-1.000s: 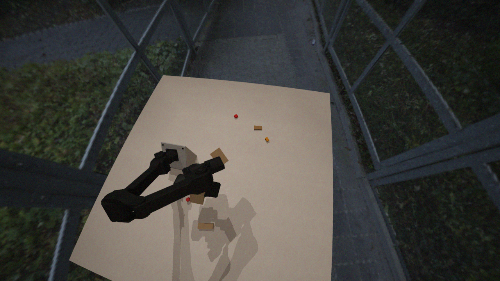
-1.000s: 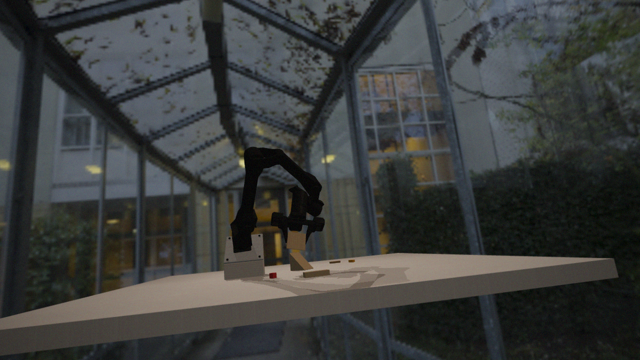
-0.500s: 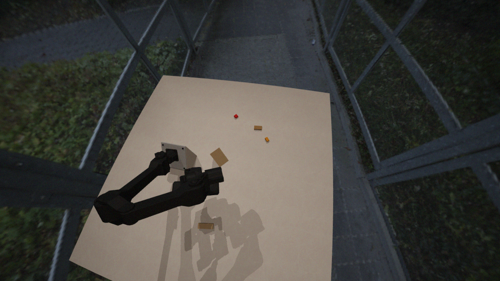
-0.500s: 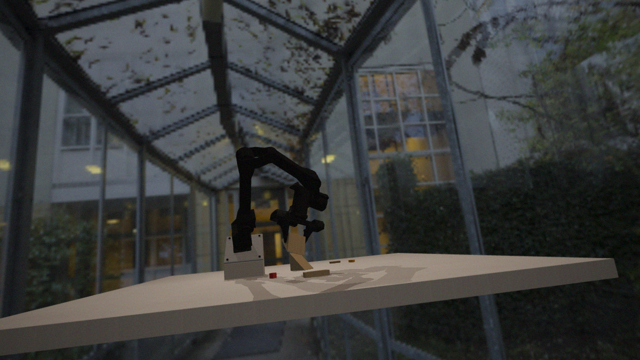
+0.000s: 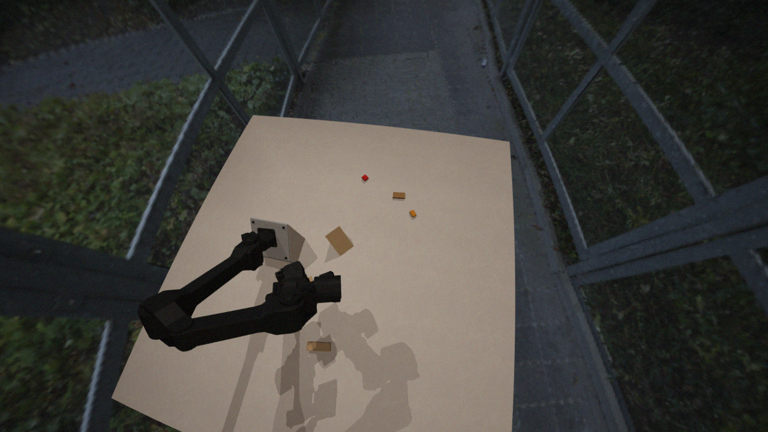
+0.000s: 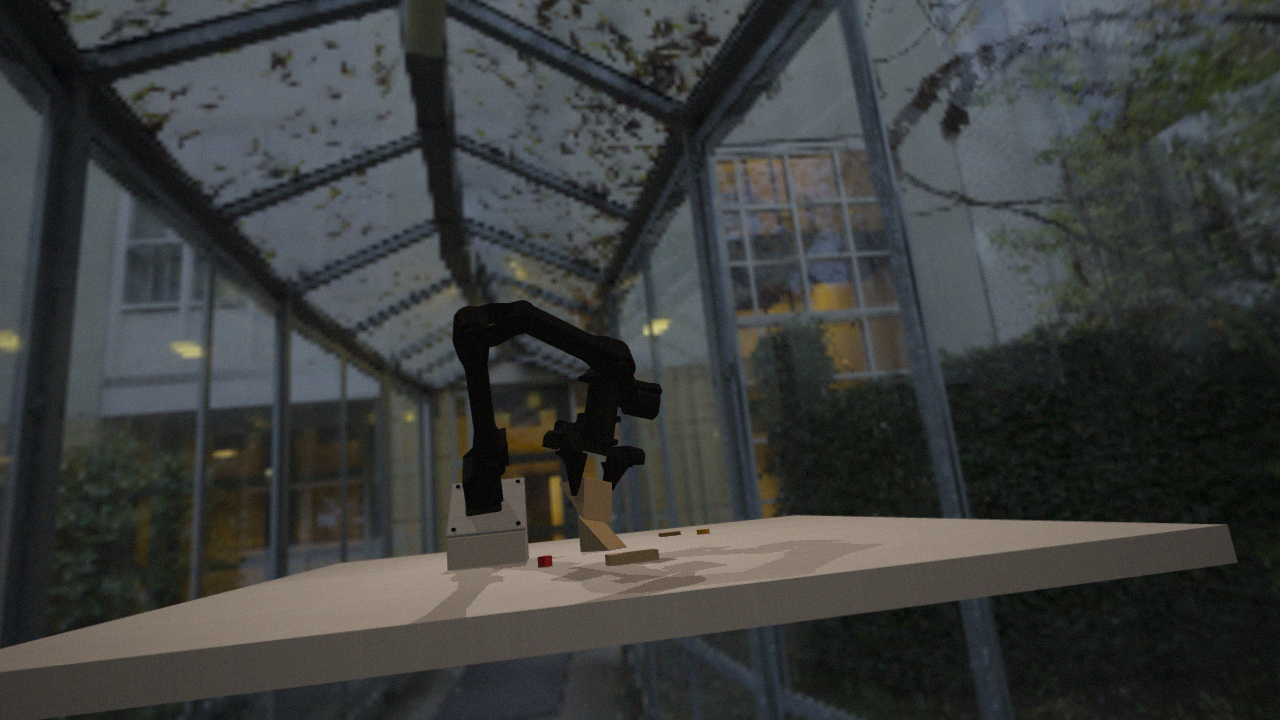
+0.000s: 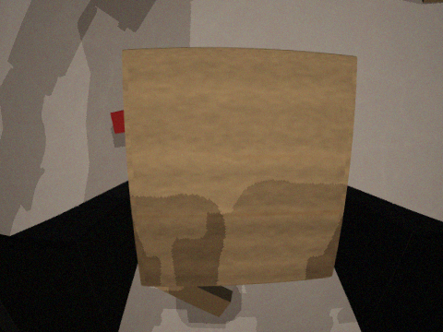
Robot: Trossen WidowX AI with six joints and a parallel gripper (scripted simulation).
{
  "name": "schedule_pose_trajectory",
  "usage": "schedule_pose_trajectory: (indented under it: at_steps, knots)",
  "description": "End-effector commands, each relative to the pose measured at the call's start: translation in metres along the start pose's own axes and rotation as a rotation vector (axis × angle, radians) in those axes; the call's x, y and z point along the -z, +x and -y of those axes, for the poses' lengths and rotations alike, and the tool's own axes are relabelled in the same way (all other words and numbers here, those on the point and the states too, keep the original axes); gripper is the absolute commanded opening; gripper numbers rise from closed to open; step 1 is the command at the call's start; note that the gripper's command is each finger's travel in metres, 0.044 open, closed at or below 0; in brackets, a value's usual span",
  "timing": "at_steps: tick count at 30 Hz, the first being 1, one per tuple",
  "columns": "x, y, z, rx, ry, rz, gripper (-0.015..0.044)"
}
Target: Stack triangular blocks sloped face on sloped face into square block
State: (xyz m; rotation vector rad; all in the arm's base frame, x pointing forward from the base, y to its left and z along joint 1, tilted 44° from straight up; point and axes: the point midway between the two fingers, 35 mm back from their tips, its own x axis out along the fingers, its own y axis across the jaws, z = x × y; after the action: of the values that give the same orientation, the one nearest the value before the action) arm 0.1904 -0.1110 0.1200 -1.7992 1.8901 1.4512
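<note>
My gripper (image 6: 595,488) (image 7: 232,186) is shut on one tan triangular block (image 6: 597,505) (image 7: 240,129) and holds it well above the table. The wrist view shows a broad wood-grain face of it. In the top view the arm covers nearly all of it. The other triangular block (image 5: 339,240) (image 6: 601,536) stands on the table beside the arm's base, its slope facing right in the exterior view. There the held block appears directly above it, but the top view shows the two apart, the gripper being nearer the lower edge of the picture.
A brown plank (image 5: 318,346) (image 6: 631,557) (image 7: 209,302) lies below the hand's area. A red cube (image 6: 544,561) (image 7: 118,122) is near the base (image 5: 281,249) (image 6: 487,548). Farther off are another red cube (image 5: 365,177), a small brown block (image 5: 398,195) and an orange block (image 5: 413,213).
</note>
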Motion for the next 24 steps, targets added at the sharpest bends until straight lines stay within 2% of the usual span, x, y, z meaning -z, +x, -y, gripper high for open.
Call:
schedule_pose_trajectory:
  at_steps: [1,11,24]
  knots:
    - [0.004,-0.004,0.001,0.052,-0.067,0.027,0.0]
    - [0.011,-0.01,0.001,0.169,-0.262,0.061,0.0]
    - [0.003,-0.025,0.03,0.185,-0.268,0.068,0.0]
